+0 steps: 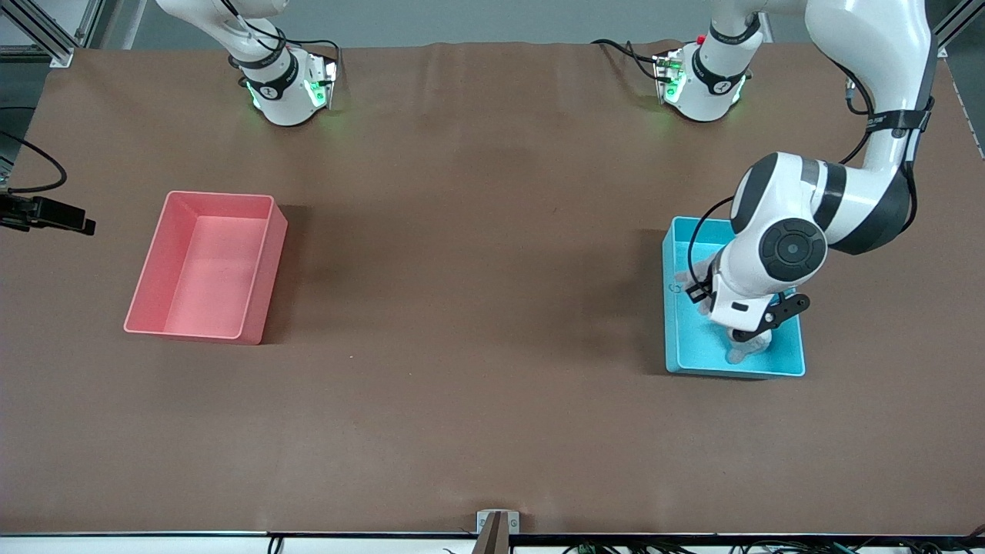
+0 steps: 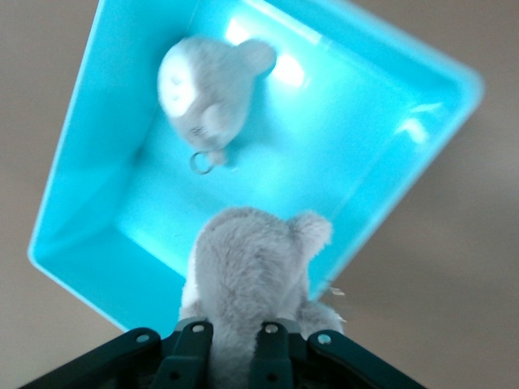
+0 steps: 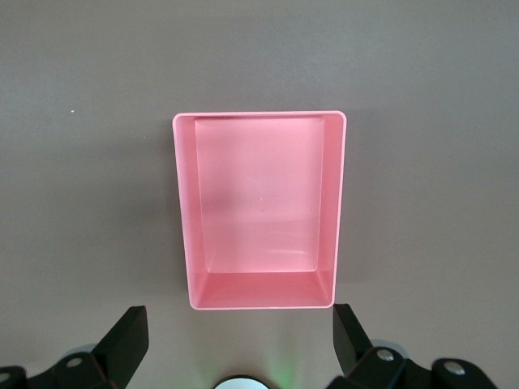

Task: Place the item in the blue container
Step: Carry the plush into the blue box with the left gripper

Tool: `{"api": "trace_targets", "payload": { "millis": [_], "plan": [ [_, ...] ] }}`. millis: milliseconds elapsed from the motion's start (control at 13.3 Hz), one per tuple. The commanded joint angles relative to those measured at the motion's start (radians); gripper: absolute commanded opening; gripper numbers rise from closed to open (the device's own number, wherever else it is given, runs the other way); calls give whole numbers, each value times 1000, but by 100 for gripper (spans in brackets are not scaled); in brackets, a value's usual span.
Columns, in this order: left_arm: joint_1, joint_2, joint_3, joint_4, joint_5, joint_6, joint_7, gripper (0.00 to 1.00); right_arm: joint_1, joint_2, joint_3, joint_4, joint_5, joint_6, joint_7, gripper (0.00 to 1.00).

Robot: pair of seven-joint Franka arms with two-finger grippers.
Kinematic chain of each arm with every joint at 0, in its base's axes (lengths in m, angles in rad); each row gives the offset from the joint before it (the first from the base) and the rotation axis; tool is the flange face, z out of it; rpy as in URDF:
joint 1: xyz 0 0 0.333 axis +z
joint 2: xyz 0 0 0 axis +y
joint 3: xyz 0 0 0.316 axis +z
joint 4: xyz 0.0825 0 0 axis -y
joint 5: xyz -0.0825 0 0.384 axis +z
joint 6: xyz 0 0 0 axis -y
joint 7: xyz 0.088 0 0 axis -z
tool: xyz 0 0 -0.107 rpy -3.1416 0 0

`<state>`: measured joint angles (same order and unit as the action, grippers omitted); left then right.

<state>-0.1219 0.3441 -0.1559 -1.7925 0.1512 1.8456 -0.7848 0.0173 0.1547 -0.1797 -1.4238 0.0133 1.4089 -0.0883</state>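
brown table (image 1: 477, 308) — second plush toy (image 2: 207, 85) in blue container (image 2: 97, 146), front and left wrist views

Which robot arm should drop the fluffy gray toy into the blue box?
The left arm. Its left gripper is shut on a gray plush toy right above the blue container, where another plush toy already lies. The right gripper waits open above the pink bin.

Two bins sit on the tabletop (image 1: 477, 323): one blue container (image 1: 696, 346) and one pink bin (image 1: 208, 265). Two grey plush toys show, one (image 2: 207, 85) in the blue container, one (image 2: 247, 279) held.
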Motion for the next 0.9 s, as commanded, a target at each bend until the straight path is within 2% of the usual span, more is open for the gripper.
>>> {"api": "trace_targets", "payload": {
  "millis": [0, 151, 602, 828],
  "plan": [
    [50, -68, -14, -152, 24, 67, 51, 29, -16, -110, 19, -86, -3, 13, -13, 100],
    [88, -68, -14, -156, 25, 80, 120, 99, -16, -182, 19, -145, -3, 16, -13, 100],
    [99, -140, -25, -68, 5, 41, 142, 100, -14, -268, 39, -168, -49, -2, -16, 100],
    [104, -165, -39, 106, -39, -95, 151, 100, -16, -270, 37, -156, -49, -4, -44, 100]
  ]
}}
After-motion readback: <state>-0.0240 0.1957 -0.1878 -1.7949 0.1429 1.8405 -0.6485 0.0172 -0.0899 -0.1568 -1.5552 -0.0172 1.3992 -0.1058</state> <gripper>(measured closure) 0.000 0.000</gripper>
